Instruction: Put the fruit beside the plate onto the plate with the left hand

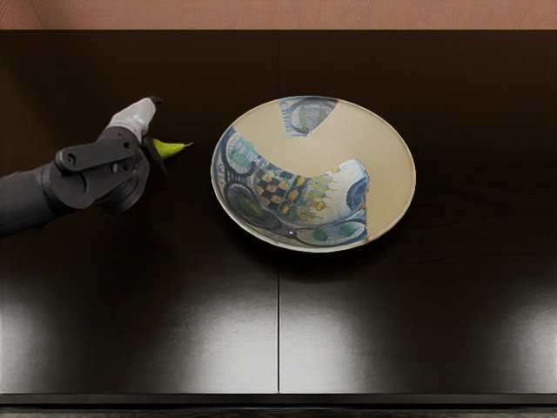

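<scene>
My left hand (132,122) is over the fruit (172,148), left of the plate (383,157) (only its yellow-green tip shows). Whether I grip it, I cannot tell.

**Dark table, one plate**

We see a glossy dark-brown wooden table (174,305) with a seam down its middle. On it sits a shallow cream ceramic plate (383,165) patterned blue and green. Left of it shows a yellow-green pointed fruit (174,148); we cannot tell whether it touches the wood.

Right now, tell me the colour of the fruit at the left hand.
Yellow-green fruit, mostly hidden by the left hand; the head view shows it.
</scene>
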Controlling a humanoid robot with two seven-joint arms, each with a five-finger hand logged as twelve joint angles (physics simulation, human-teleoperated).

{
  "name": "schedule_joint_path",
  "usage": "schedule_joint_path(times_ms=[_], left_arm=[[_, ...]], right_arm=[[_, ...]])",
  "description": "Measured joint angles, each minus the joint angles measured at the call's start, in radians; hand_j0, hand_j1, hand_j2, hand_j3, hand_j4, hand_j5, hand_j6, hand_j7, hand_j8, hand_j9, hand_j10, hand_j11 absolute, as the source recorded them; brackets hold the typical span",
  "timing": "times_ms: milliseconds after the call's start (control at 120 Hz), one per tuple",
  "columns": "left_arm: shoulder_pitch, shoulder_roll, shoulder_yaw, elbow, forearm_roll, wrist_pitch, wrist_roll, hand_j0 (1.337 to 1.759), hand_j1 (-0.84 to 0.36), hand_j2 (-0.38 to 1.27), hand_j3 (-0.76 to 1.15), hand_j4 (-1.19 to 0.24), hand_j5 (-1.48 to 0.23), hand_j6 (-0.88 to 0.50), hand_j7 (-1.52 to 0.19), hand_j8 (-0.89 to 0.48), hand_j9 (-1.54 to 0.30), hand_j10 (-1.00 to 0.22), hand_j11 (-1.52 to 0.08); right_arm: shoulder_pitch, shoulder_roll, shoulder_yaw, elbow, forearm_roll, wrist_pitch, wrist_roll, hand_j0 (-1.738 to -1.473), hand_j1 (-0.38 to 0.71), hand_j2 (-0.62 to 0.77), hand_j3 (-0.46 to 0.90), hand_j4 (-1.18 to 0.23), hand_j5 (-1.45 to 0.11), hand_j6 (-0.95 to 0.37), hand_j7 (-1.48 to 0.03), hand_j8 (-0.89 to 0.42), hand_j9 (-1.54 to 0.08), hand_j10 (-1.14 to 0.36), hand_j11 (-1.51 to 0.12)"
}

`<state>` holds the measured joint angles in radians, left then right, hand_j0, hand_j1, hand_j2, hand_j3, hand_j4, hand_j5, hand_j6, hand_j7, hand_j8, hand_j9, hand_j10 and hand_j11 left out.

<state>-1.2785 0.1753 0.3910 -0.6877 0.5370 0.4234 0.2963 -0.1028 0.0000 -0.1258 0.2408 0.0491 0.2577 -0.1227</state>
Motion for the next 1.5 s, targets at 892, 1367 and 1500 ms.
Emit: schedule_joint_path(times_ms=[892, 1367, 1500], left_arm=[[0.065, -0.045, 0.001, 0.096, -0.014, -0.033, -0.061, 1.658, -0.26, 0.11, 0.0, -0.52, -0.65, -0.51, -0.65, -0.44, -0.66, -0.5, -0.66], [0.041, -0.024, -0.012, 0.057, -0.033, -0.104, -0.059, 1.656, -0.3, 0.17, -0.05, -0.64, -0.83, -0.44, -0.84, -0.4, -0.85, -0.49, -0.86], [0.02, 0.004, -0.036, 0.024, -0.042, -0.12, -0.059, 1.652, -0.28, 0.15, -0.03, -0.63, -0.88, -0.44, -0.88, -0.4, -0.88, -0.49, -0.89]], right_arm=[[0.0, 0.0, 0.0, 0.0, 0.0, 0.0, 0.0, -1.658, -0.33, 0.0, 0.0, -0.02, -0.02, -0.02, -0.02, -0.02, -0.02, -0.02, -0.02], [0.0, 0.0, 0.0, 0.0, 0.0, 0.0, 0.0, -1.658, -0.33, 0.0, 0.0, -0.02, -0.02, -0.02, -0.02, -0.02, -0.02, -0.02, -0.02], [0.0, 0.0, 0.0, 0.0, 0.0, 0.0, 0.0, -1.658, -0.33, 0.0, 0.0, -0.02, -0.02, -0.02, -0.02, -0.02, -0.02, -0.02, -0.02]])
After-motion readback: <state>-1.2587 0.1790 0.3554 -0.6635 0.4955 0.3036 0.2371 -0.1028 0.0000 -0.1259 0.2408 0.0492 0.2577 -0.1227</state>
